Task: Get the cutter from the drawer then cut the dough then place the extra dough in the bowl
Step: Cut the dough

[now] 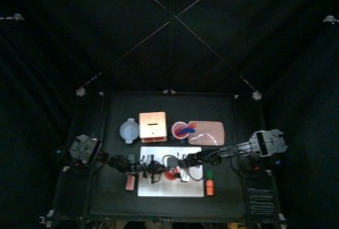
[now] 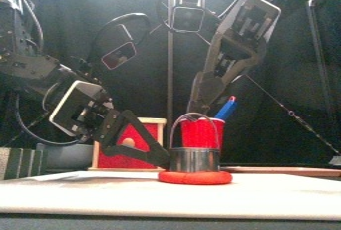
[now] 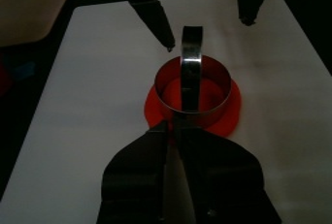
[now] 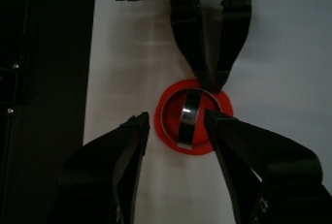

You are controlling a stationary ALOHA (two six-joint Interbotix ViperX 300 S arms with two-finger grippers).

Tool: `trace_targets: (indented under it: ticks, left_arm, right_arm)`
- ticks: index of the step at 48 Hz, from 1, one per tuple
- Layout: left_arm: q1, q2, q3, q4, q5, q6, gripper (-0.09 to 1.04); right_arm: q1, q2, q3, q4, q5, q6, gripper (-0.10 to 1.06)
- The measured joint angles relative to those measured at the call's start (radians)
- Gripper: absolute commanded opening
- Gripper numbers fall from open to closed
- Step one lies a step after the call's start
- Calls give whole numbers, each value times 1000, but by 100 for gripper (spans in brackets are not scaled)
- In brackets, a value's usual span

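The black counter (image 1: 239,114) carries a white cutting board (image 1: 157,154) at its 6 o'clock side. Behind the board a pale wooden box (image 1: 153,127) sits at 11 o'clock, a pink tray (image 1: 215,134) at 1 o'clock and a blue-grey bowl (image 1: 129,129) at 10 o'clock, just beside the box. The left tool (image 3: 172,141) reaches in from 9 o'clock with its jaws pressed together. Their tips meet at the near rim of the cutter, but I cannot tell whether they pinch it. The right tool (image 4: 180,119) comes from 3 o'clock, spread wide and holding nothing, one jaw on each side of the dough. A red cup (image 2: 202,132) stands behind the board's far edge, between the box and the tray. The red dough (image 2: 194,177) lies flat mid-board, and the round metal cutter (image 2: 196,159) stands on it with its handle upright. A blue knife (image 2: 226,106) pokes out of the cup.
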Motion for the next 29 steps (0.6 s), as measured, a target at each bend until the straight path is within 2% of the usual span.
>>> trace_targets:
  ticks: [4, 13, 20, 24, 29]
  left_arm:
    - [2, 3, -2, 0, 2, 0, 57]
    - [0, 6, -2, 0, 0, 0, 57]
    - [0, 11, -5, 0, 0, -3, 57]
    - [0, 12, -5, 0, 0, -3, 57]
    - [0, 15, -5, -2, -2, 0, 57]
  right_arm:
    - [-2, 15, -15, -74, 41, 80, 85]
    - [15, 46, -71, -255, 123, 305, 84]
    - [38, 64, -92, -356, 149, 433, 84]
    - [44, 72, -98, -390, 156, 483, 83]
    - [52, 78, -100, -403, 161, 506, 82]
